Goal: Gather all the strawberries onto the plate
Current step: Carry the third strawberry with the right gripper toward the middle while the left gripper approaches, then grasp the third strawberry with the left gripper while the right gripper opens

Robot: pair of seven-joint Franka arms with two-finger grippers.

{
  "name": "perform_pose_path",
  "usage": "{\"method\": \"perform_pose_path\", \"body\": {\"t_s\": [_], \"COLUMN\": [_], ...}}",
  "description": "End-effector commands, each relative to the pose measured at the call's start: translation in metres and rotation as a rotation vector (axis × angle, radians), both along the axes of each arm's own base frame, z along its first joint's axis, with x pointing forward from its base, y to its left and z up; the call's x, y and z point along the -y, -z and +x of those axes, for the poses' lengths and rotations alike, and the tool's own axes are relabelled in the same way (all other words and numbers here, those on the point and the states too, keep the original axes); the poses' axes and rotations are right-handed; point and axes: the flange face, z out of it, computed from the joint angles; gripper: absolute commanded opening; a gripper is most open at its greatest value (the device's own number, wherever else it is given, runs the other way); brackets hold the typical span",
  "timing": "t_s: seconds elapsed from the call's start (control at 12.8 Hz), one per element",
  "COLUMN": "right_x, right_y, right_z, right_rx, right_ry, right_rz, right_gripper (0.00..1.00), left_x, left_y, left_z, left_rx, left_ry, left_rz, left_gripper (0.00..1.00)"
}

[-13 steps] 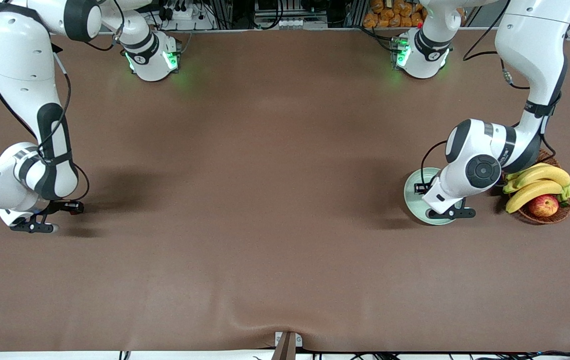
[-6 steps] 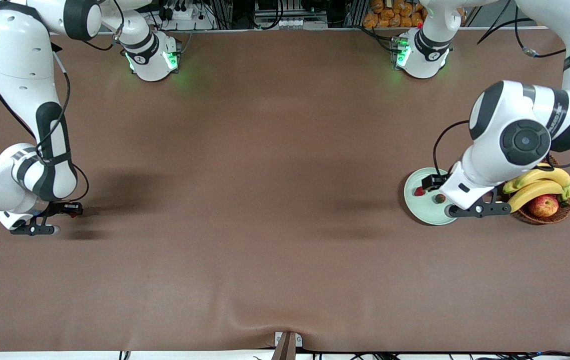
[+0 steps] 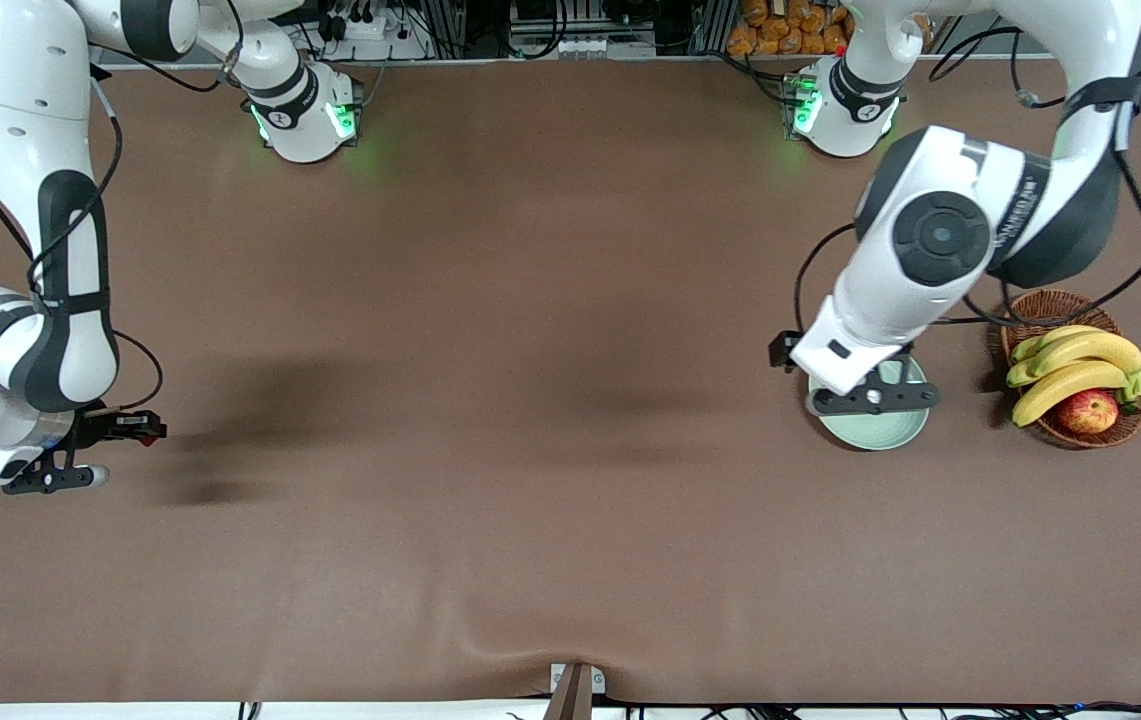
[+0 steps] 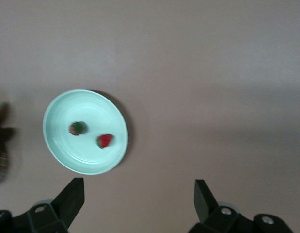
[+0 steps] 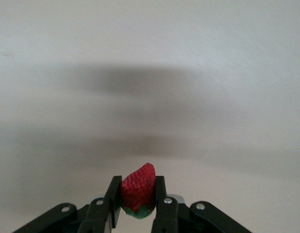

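The pale green plate [image 3: 880, 432] [image 4: 85, 160] lies near the left arm's end of the table, partly covered by the left hand in the front view. Two strawberries [image 4: 77, 128] [image 4: 105, 141] rest in it, side by side and apart. My left gripper [image 3: 782, 350] [image 4: 138, 194] hangs open and empty over bare table beside the plate. A third strawberry [image 5: 138, 187] [image 3: 147, 437], red tip outward, is pinched in my right gripper [image 3: 135, 432] [image 5: 138, 194], low over the right arm's end of the table.
A brown wicker basket [image 3: 1042, 305] with bananas [image 3: 1075, 365] and a red-yellow apple [image 3: 1088, 411] stands beside the plate, at the table's end. A wide stretch of brown cloth lies between the two arms.
The left gripper opened, lifted off the plate and swung away from the basket, leaving two strawberries in the plate. The right arm shifted slightly toward the front camera with its strawberry.
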Motion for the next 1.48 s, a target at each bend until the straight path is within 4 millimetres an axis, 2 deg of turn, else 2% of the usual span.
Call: {"method": "perform_pose_path", "body": {"t_s": [0.0,0.23,0.39,0.78,1.02,1.25,1.41], "right_x": [-0.083,-0.184,-0.235,-0.382,-0.447,-0.515,-0.545], "right_y": [-0.024,-0.025,-0.022,0.002,0.028,0.065,0.078], "right_z": [0.011,0.013,0.014,-0.014,-0.033,-0.059,-0.07], "right_rx": [0.023,0.054,0.081,0.117,0.153,0.195,0.219], "right_ry": [-0.127,-0.208,-0.249,-0.144,-0.036,0.039,0.081], "right_rz": [0.015,0.098,0.132,0.163,0.2,0.243,0.251], "right_gripper": [0.0,0.0,0.0,0.0,0.0,0.0,0.0], "left_x": [0.016,0.02,0.032,0.031,0.032,0.032,0.032], "left_y": [-0.011,-0.025,-0.023,-0.018,-0.005,0.006,0.015], "left_z": [0.009,0.01,0.006,0.007,0.008,0.005,0.004], "left_rx": [0.015,0.037,0.038,0.034,0.018,-0.004,-0.019], "left_ry": [-0.041,-0.035,-0.021,-0.021,-0.02,-0.02,-0.018], "left_rz": [-0.027,-0.039,-0.048,-0.048,-0.045,-0.038,-0.031], "left_gripper": [1.0,1.0,1.0,1.0,1.0,1.0,1.0]}}
